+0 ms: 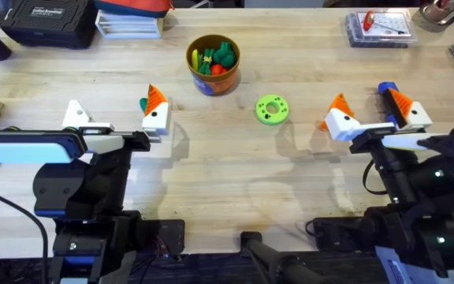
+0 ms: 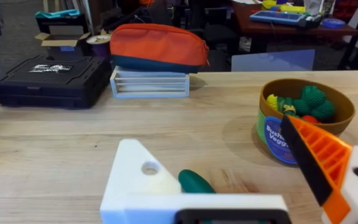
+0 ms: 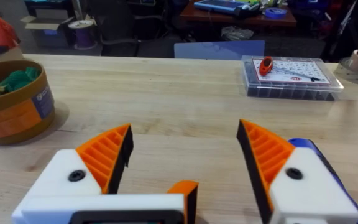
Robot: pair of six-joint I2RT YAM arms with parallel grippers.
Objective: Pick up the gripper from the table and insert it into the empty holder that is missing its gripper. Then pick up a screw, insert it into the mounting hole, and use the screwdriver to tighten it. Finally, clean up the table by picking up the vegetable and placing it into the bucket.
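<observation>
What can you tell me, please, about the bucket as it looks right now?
The bucket is a small round pot with an orange-brown rim and a blue lower body carrying a printed label. It stands upright on the wooden table, far from the arms' bases and left of the green disc. Inside lie toy foods in green, yellow and red. Nothing grips or touches it from outside; it rests alone on the tabletop.
</observation>
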